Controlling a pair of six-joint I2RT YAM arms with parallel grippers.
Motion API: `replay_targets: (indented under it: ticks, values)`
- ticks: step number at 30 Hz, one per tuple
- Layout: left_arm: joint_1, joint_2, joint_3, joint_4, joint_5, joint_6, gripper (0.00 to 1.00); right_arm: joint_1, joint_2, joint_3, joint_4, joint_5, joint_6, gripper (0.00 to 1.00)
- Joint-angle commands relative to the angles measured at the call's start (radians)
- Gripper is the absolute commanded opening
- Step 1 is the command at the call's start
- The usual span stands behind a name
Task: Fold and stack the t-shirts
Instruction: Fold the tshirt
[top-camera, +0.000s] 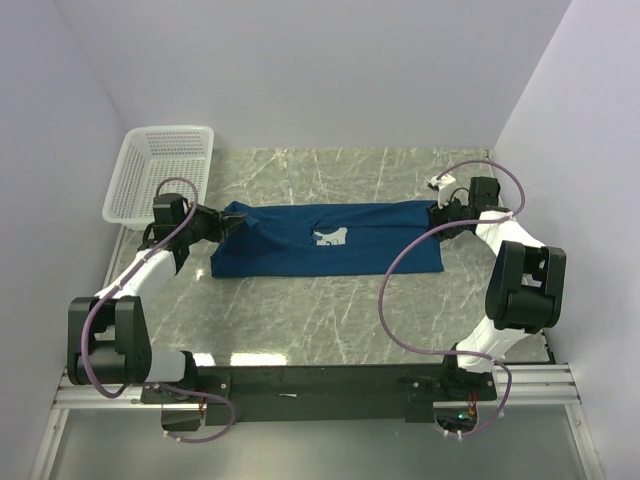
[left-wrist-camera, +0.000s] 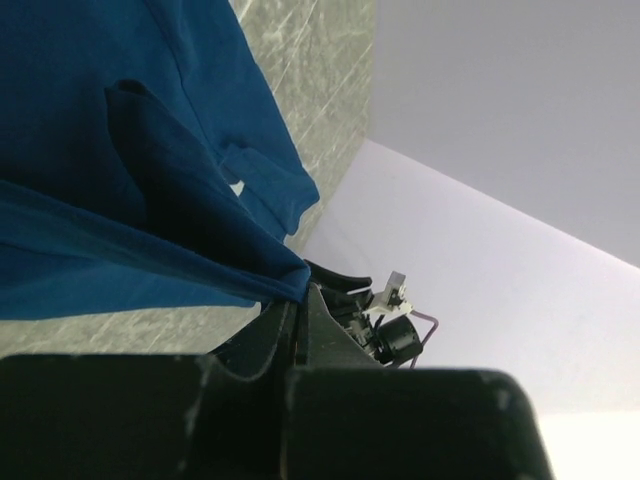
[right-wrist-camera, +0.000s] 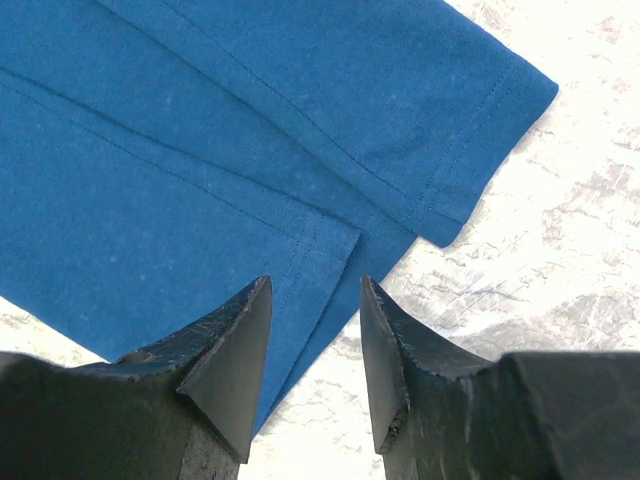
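One navy-blue t-shirt (top-camera: 325, 240) lies stretched across the marble table, folded lengthwise, with a pale print (top-camera: 328, 237) near its middle. My left gripper (top-camera: 232, 223) is shut on the shirt's left end and holds that cloth (left-wrist-camera: 200, 255) slightly raised. My right gripper (top-camera: 437, 215) is open at the shirt's right end. In the right wrist view its fingertips (right-wrist-camera: 250, 320) hover just above the hem and sleeve edge (right-wrist-camera: 330, 245), holding nothing.
A white plastic lattice basket (top-camera: 160, 172) stands at the back left, just behind my left gripper. Walls close the table at the back and both sides. Bare marble (top-camera: 330, 315) lies between the shirt and the arm bases.
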Motion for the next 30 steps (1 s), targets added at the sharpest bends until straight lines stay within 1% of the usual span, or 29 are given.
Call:
replay_targets:
  ticks: [1, 7, 13, 16, 18, 23, 25, 26, 27, 28, 29, 30]
  values:
    - [0.016, 0.016, 0.049, 0.014, 0.008, 0.03, 0.0, 0.007, -0.044, -0.006, 0.027, -0.017, 0.01, 0.48]
    - [0.027, 0.048, 0.061, 0.005, 0.002, 0.045, 0.0, 0.005, -0.042, -0.004, 0.025, -0.017, 0.007, 0.48]
    - [0.03, 0.062, 0.052, 0.005, 0.029, 0.073, 0.0, 0.007, -0.047, -0.006, 0.013, -0.029, -0.006, 0.49]
    - [0.03, 0.048, 0.026, 0.0, 0.077, 0.116, 0.0, 0.007, -0.051, -0.006, 0.011, -0.035, -0.006, 0.49]
    - [0.031, 0.018, 0.01, -0.024, 0.103, 0.169, 0.0, 0.007, -0.057, -0.007, 0.008, -0.041, -0.009, 0.49]
    - [0.04, -0.045, -0.091, -0.11, 0.115, 0.269, 0.0, 0.016, -0.07, -0.006, -0.015, -0.06, -0.018, 0.49]
    - [0.056, -0.05, -0.14, -0.103, 0.129, 0.298, 0.0, 0.041, -0.079, -0.009, -0.033, -0.08, -0.048, 0.5]
    - [0.06, -0.05, -0.155, -0.092, 0.138, 0.304, 0.0, 0.057, -0.088, -0.009, -0.079, -0.093, -0.068, 0.5]
    - [0.063, -0.039, -0.186, -0.069, 0.151, 0.311, 0.0, 0.074, -0.093, -0.006, -0.113, -0.121, -0.134, 0.5]
    - [0.062, -0.035, -0.198, -0.032, 0.179, 0.324, 0.0, 0.12, -0.105, -0.006, -0.146, -0.139, -0.175, 0.49]
    - [0.064, -0.021, -0.209, -0.023, 0.192, 0.335, 0.0, 0.149, -0.112, -0.009, -0.208, -0.152, -0.264, 0.49]
    - [0.064, -0.016, -0.22, -0.024, 0.201, 0.349, 0.0, 0.169, -0.125, -0.016, -0.229, -0.167, -0.306, 0.5]
